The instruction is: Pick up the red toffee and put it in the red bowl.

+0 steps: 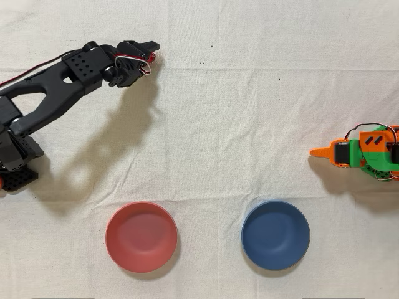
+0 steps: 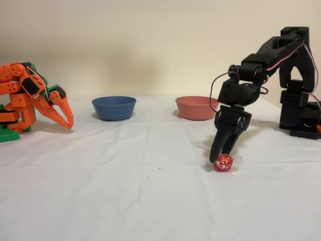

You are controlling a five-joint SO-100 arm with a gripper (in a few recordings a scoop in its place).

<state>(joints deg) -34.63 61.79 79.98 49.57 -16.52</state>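
The red toffee point(image 2: 223, 162) lies on the white cloth-covered surface point(image 2: 125, 196), its shiny wrapper catching the light and a clear twisted end sticking out to its right in the fixed view. In the overhead view only a sliver of red point(image 1: 151, 58) peeks out beside the black arm's tip, near the upper left of the cloth. The black arm's hand point(image 2: 223, 152) points steeply down with its fingertips right at the top of the candy; I cannot tell whether the fingers actually clamp it or not, and the candy sits on the cloth. The black arm point(image 1: 56, 87) reaches out from its base at the left edge of the overhead view. Well apart from the candy, the red bowl point(image 1: 141, 237) sits upright near the lower edge of the overhead view, with the blue bowl point(image 1: 275, 235) beside it to the right, the two not touching. In the fixed view both bowls stand behind the candy, toward the wall. The idle orange arm point(image 1: 361, 151) rests at the right edge of the overhead view.
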